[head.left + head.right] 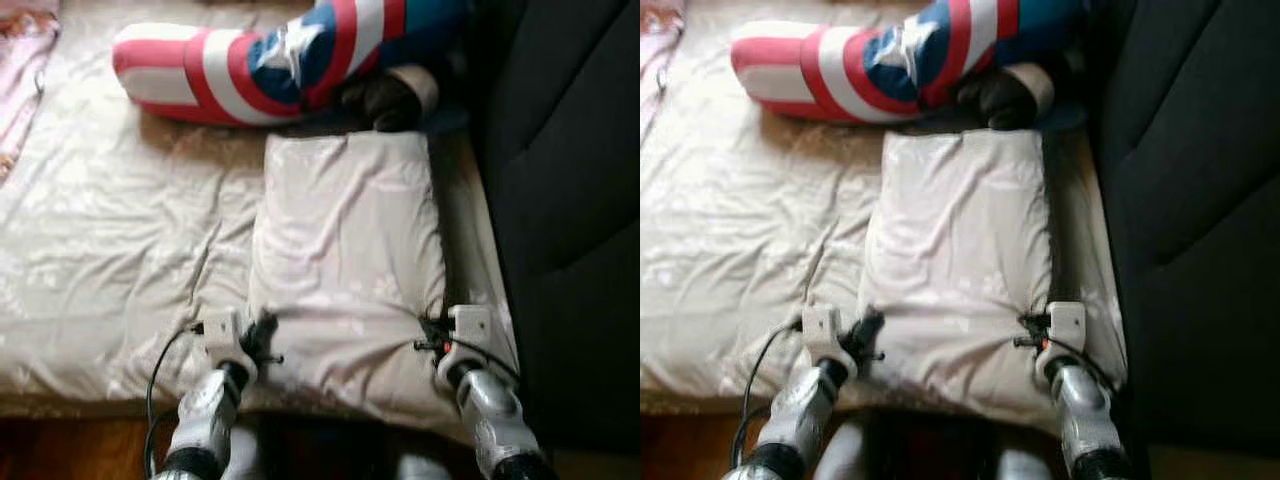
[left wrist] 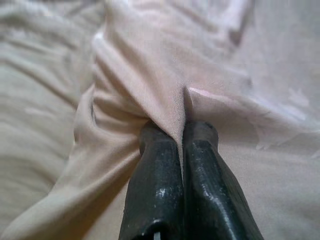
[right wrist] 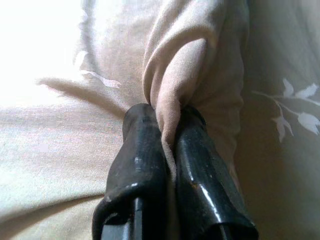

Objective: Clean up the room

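A pale beige pillow (image 1: pixel 345 250) lies lengthwise on the bed, near its right side. My left gripper (image 1: pixel 262 340) is shut on the pillow's near left corner; the left wrist view shows cloth (image 2: pixel 170 100) pinched between its black fingers (image 2: pixel 155 190). At the near right corner my right gripper (image 1: pixel 430 338) is shut on the pillow too, with a fold of fabric (image 3: pixel 175 95) squeezed between its fingers (image 3: pixel 200 185).
A red, white and blue star-patterned cushion (image 1: pixel 260 62) lies across the far end of the bed, a dark plush thing (image 1: pixel 390 100) beside it. A black padded headboard stands along the right. The cream bedsheet (image 1: pixel 120 240) spreads left; wooden floor (image 1: pixel 60 450) below.
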